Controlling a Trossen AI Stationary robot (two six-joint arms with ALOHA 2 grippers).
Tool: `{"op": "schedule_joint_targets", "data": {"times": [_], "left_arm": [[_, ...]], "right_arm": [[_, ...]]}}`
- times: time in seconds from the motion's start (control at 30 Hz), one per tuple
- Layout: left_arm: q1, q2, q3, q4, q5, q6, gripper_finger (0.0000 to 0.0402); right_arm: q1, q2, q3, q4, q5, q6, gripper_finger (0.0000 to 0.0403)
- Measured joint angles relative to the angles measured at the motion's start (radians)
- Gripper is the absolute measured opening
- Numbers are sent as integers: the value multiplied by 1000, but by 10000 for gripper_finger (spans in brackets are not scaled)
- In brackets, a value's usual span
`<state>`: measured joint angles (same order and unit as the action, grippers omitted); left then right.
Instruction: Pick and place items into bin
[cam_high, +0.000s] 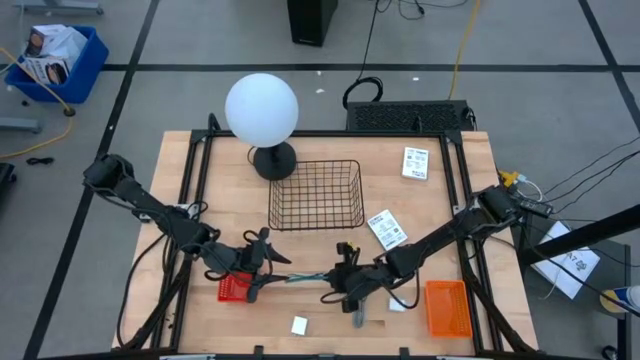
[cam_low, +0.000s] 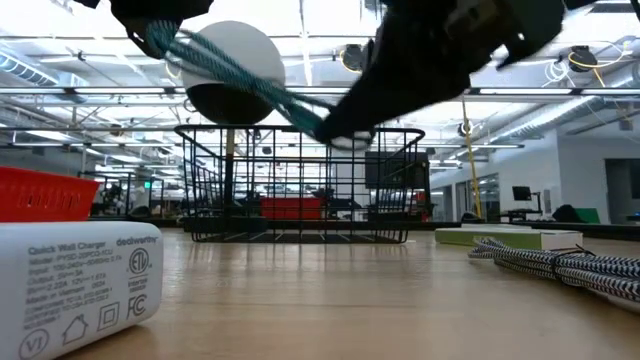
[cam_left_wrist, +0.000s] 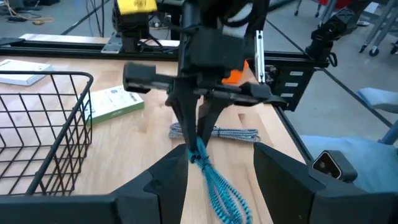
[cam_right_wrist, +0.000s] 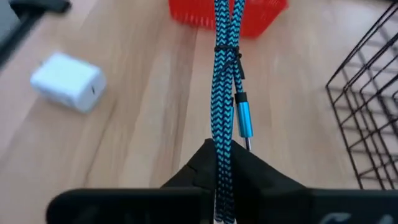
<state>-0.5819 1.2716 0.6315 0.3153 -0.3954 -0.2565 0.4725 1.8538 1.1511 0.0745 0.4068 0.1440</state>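
A teal braided cable (cam_high: 303, 277), bundled with a tie, hangs in the air between my two grippers, near the table's near edge. My right gripper (cam_high: 340, 281) is shut on one end of it. My left gripper (cam_high: 266, 272) is open. Its fingers stand on either side of the cable's looped end (cam_left_wrist: 225, 202), with a gap on both sides. In the low view the cable (cam_low: 240, 80) slopes up toward the left arm. A white charger block (cam_high: 299, 324) lies on the table. Two printed packets (cam_high: 386, 230) (cam_high: 415, 162) lie flat beside the wire bin (cam_high: 316, 194). My right gripper pinches the cable's end (cam_right_wrist: 222, 134) between its two fingers (cam_left_wrist: 186, 124), coming from above and slanting toward the table's left. The doubled strands run straight out along the fingers, lifted clear of the table, with a metal plug (cam_right_wrist: 245, 121) beside them. My left gripper: I cannot tell whether it touches the looped end.
The white globe lamp (cam_high: 261, 110) stands behind the bin. A red basket (cam_high: 232, 288) sits under the left gripper and an orange one (cam_high: 447, 307) at the near right. A black-and-white braided cable (cam_low: 560, 262) lies near the right arm. Bare wood lies around the charger.
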Motion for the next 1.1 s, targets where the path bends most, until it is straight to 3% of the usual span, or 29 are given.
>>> {"op": "schedule_joint_targets", "data": {"times": [0.33,1.1], "left_arm": [[0,0,0,-10,-3,-10,186],[0,0,0,-54,-33,-65,186]], "right_arm": [[6,0,0,57,121,-55,13],[5,0,0,204,195,-165,15]]}}
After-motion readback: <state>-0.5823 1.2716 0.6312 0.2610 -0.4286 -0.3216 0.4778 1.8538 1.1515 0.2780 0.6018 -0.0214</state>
